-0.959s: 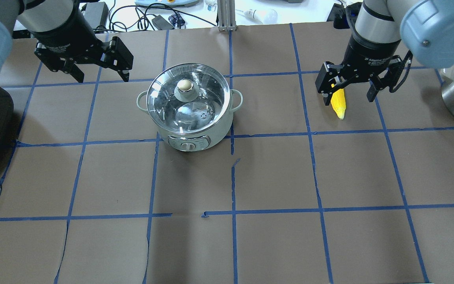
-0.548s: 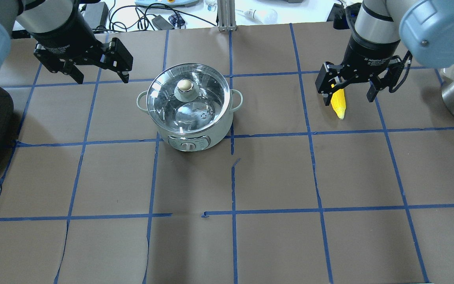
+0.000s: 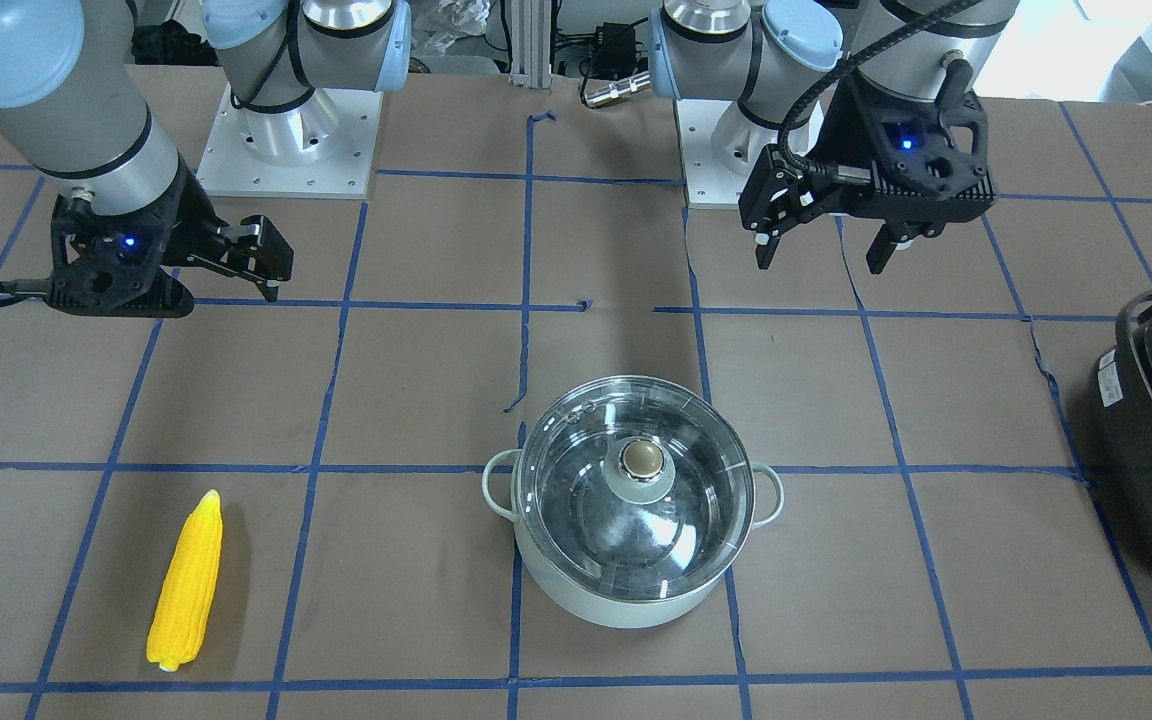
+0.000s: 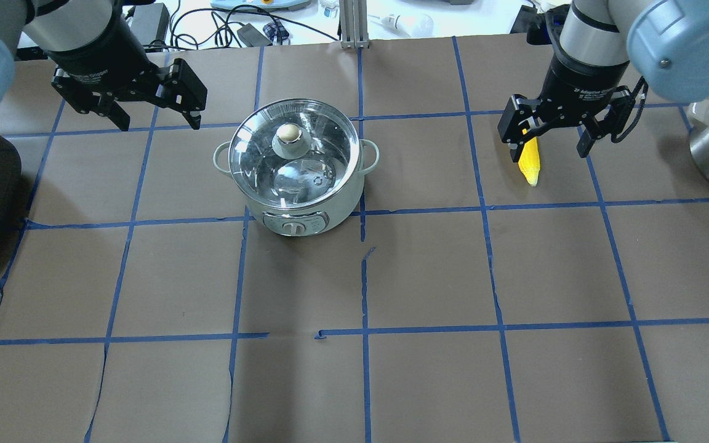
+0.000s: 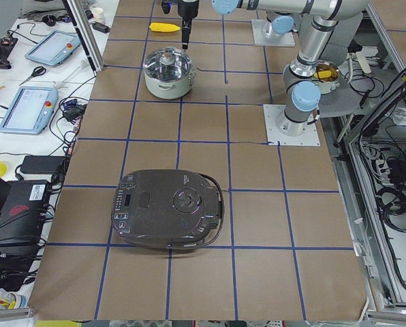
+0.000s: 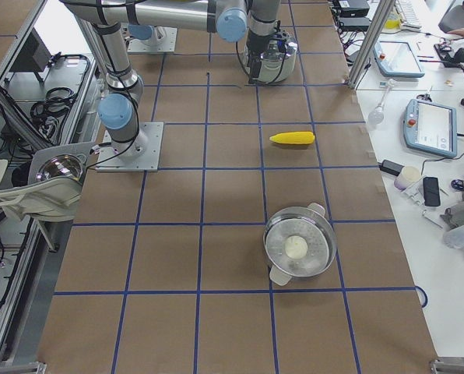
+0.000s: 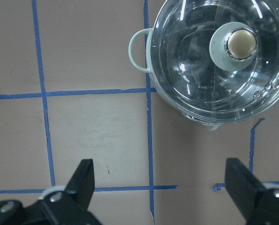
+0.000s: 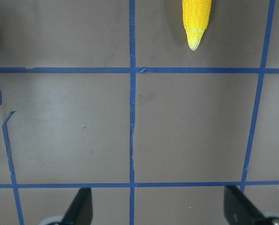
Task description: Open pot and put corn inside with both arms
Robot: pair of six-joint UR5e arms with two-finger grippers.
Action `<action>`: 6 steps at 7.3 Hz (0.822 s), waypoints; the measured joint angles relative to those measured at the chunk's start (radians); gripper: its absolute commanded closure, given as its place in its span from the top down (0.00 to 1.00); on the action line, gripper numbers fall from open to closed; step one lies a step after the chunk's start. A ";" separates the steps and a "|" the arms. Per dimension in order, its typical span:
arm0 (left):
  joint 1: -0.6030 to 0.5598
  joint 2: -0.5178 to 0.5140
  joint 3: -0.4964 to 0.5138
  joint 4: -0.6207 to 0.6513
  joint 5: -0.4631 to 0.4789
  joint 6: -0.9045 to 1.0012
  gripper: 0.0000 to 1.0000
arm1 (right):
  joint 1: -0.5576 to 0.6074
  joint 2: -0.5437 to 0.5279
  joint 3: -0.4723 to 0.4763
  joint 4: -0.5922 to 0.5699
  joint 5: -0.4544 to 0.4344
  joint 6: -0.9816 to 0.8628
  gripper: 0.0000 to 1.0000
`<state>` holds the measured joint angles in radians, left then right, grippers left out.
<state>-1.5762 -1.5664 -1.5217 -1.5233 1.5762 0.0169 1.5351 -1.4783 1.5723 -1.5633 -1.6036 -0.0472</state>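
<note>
Tabletop (image 4: 428, 271), far edge: my open right claw (image 4: 546, 146) hung near the corn (image 4: 530, 163). My left claw (image 4: 159, 123) gaped by the lidded pot (image 4: 296, 184).

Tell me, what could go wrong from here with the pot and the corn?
1. The lid is on the pot, and the open left pincer stands beside the pot, not over the knob; an off-centre grip may slip on that round knob.
2. The corn lies loose on the table, off-centre from the open right pincer; if nudged, it may roll.
</note>
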 measured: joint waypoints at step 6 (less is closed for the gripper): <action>0.001 -0.056 0.007 0.024 0.006 -0.009 1.00 | -0.001 0.165 0.000 -0.352 0.002 0.022 1.00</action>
<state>-1.5756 -1.6224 -1.5149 -1.4994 1.5818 0.0081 1.5339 -1.3137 1.5726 -1.9155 -1.6015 -0.0247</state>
